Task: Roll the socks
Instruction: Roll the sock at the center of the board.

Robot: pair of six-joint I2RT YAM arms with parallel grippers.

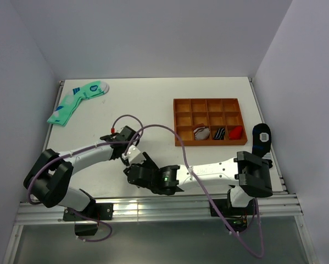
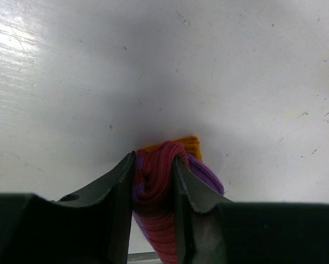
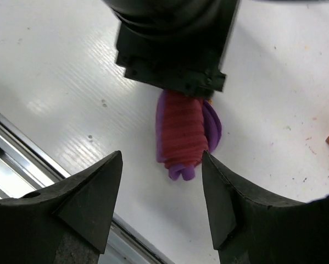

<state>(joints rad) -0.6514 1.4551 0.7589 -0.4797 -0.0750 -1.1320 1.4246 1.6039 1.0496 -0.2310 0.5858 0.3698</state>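
The socks [image 3: 183, 135] sit as one tight maroon bundle on the white table [image 1: 153, 99], off the near-left corner of the orange tray [image 1: 175, 121] and apart from it, under the two wrists where they meet.

The left gripper [image 2: 156, 165] is clamped on the bundle. Its dark fingers [image 2: 120, 187] press in from both sides, with ribbed maroon squeezed up between them and the mustard cuff and a purple fold poking out past the tips. That arm already has the roll, so it is plainly the nearer one.

The right gripper [image 3: 161, 159] comes at it from the tray side. Its fingers [image 3: 93, 192] stand wide apart with nothing between them but bare table. Seen from that wrist, the roll lies just ahead of the tips, a little towards one finger rather than centred in the gap.

The long axis is what counts. It runs from the left gripper's hold straight back towards the right gripper, and the free purple end points into that open gap. The right fingers would therefore straddle the bundle's free end and close across its girth. I judge that the next move needs them to slide along the roll's flanks. Whether the free end touches the table I cannot tell.
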